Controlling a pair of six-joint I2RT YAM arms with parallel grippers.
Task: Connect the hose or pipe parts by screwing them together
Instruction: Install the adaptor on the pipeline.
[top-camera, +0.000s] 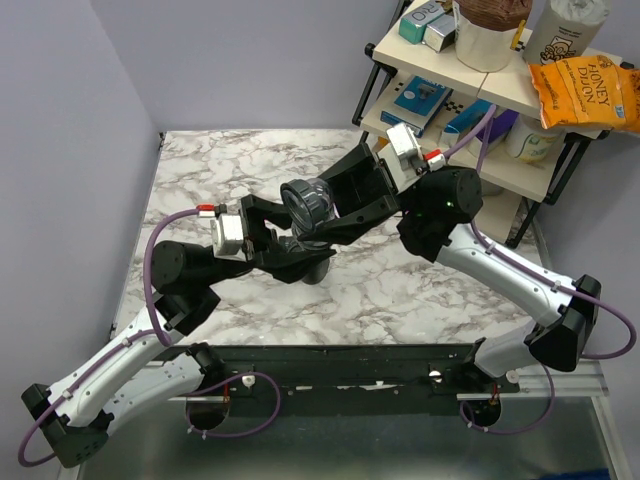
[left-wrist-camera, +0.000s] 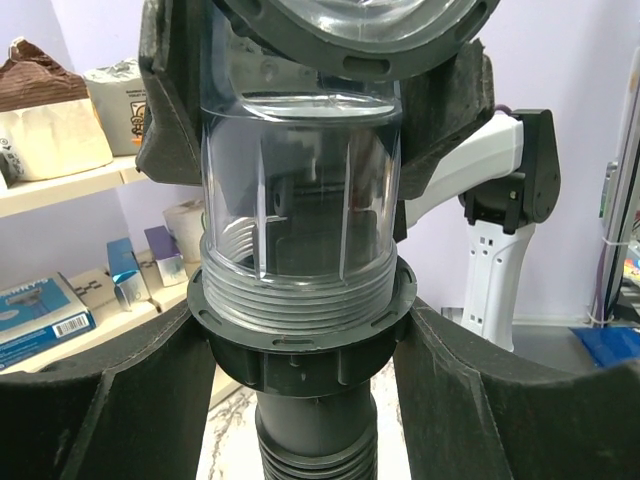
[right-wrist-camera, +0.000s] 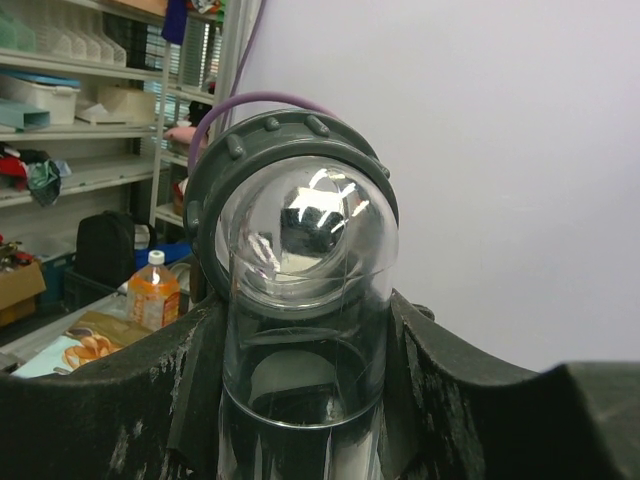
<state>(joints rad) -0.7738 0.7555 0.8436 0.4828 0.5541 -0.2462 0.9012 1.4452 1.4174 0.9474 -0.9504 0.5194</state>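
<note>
Joint mid-air over bench (top-camera: 400, 295) centre. On one side left hand (left-wrist-camera: 300, 355) pinching collar nut (left-wrist-camera: 300, 375) of hose (left-wrist-camera: 315, 445); on the other right hand (right-wrist-camera: 300, 385) pinching clear end piece (right-wrist-camera: 300, 290), entering nut. Parts coaxial, axis runs hand to hand. Threads exposed, likely more turns needed.

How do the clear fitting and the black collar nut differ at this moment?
The clear fitting is see-through and tall; the collar nut is opaque black and squat. The fitting sits in the right gripper, the nut in the left gripper. Shared: both are round and lined up on one axis, the fitting's threads entering the nut.
</note>
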